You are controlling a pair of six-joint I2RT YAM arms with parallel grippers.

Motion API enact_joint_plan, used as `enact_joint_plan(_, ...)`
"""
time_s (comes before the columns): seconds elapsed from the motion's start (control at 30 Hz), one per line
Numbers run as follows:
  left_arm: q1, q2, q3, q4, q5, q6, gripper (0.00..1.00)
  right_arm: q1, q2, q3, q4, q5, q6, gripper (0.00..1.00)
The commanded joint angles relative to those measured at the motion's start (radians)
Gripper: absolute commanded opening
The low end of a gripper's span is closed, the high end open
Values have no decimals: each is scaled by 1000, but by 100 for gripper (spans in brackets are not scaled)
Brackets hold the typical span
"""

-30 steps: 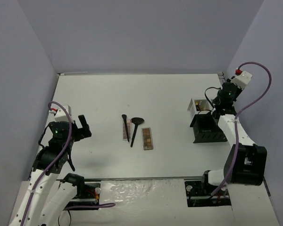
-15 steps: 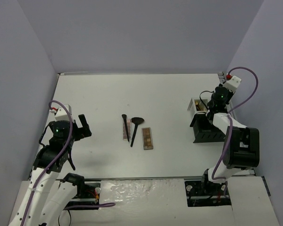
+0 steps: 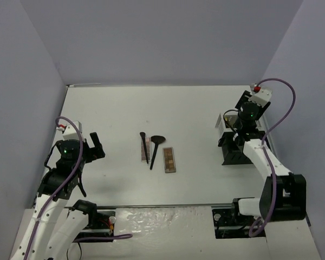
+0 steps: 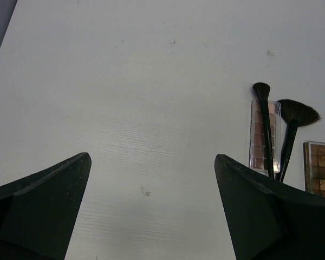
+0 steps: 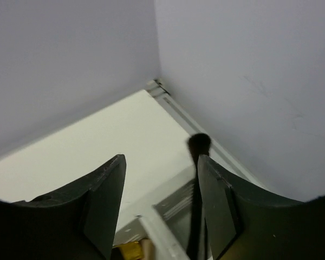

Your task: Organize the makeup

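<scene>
White table (image 3: 195, 108) boxed by 3 lavender walls (image 3: 151, 43), left claw (image 4: 151, 156) spread wide, right claw (image 5: 161, 157) half open

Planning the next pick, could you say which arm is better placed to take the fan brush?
Probably the left: its open left tool faces the fan brush nearby, while the right tool hangs over the organizer rack.

Robot lab test cell. White table (image 3: 206, 108) boxed on 3 sides by plain lavender walls (image 3: 162, 38), corner seam seen in right wrist view. 2 arms bolted at near edge: left arm (image 3: 59, 179), right arm (image 3: 265, 162). Purple cables (image 3: 294, 103) loop over arms. Metal rail (image 3: 162, 207) w/ mounts along front. Only makeup (image 3: 169, 160) on table mid.
</scene>
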Motion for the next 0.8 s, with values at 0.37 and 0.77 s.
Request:
enact_joint_plan(0.37,10,-5,25,38,5,-12,97,600,103,295,-754,-116,385,59)
enact_joint_plan(0.77,11,6,25,33,0,-12,97,831,447,419,-690,-112,567,45)
